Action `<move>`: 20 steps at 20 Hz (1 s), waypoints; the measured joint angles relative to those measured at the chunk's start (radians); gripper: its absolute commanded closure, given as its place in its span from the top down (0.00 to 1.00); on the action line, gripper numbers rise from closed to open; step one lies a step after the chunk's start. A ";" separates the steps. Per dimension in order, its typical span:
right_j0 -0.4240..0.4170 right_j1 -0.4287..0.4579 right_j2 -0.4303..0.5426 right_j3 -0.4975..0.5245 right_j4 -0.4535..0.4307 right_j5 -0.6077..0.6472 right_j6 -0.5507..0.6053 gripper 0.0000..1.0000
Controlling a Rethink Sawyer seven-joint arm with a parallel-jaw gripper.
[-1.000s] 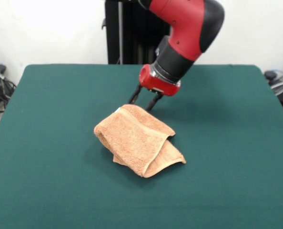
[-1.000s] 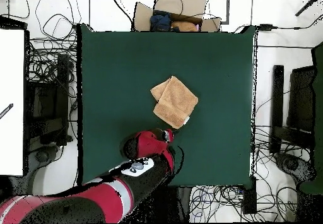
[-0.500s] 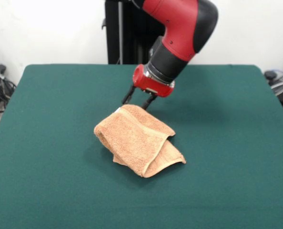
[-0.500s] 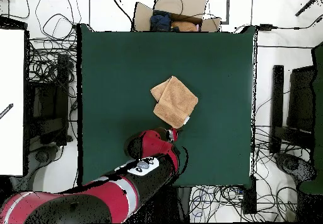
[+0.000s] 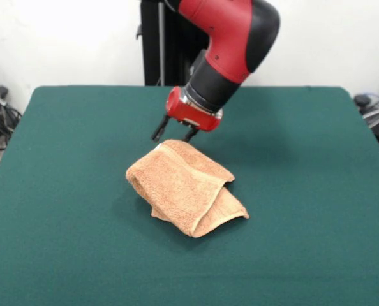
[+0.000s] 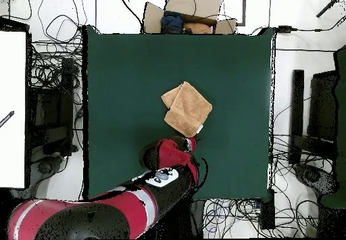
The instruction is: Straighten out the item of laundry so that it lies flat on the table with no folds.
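Towel [image 6: 186,109] sits folded near the middle of the table [image 6: 121,75], layers overlapping, a smaller flap sticking out toward the cardboard box [image 6: 184,11] beyond the table's edge. White tag shows at the towel's edge nearest the arm [image 6: 135,200]. Gripper [image 6: 188,143] sits just beside that edge; can't tell whether it touches.

a glossy red arm [image 5: 231,29] with rounded black joint sections, a red wrist ring and thin dark jaws.
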 measured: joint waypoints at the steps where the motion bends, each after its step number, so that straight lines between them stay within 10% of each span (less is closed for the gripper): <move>1: -0.007 0.001 0.000 -0.001 0.000 -0.005 0.000 1.00; 20: -0.220 -0.114 0.141 0.015 -0.074 0.041 0.000 1.00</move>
